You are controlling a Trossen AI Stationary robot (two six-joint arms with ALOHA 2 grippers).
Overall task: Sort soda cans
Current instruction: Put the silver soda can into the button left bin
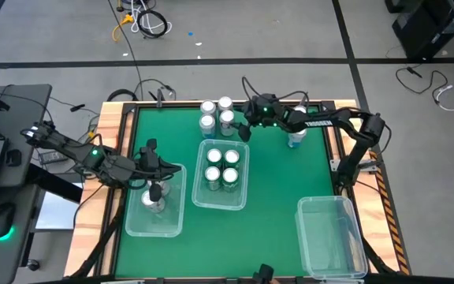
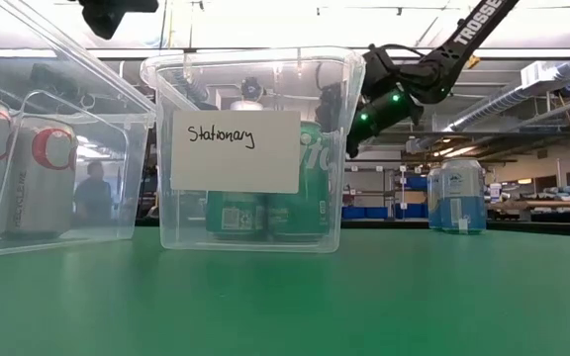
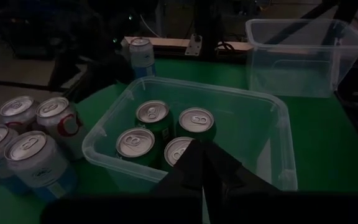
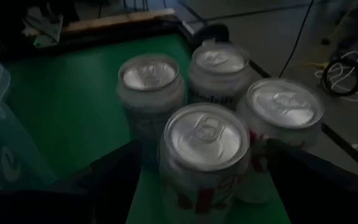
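Three clear bins sit on the green table (image 1: 278, 185): the left bin (image 1: 173, 222), the middle bin (image 1: 198, 193) and the right bin (image 1: 333, 260). Four green cans (image 1: 221, 167) stand in the middle bin, and white cans (image 1: 154, 200) stand in the left one. A cluster of four cans (image 4: 207, 146) stands at the table's far edge, with two blue cans (image 1: 295, 139) apart to its right. The right gripper (image 4: 197, 165) hovers at the cluster, fingers spread on either side of the nearest can. The left gripper (image 1: 150, 163) hangs over the left bin; its fingers are shut.
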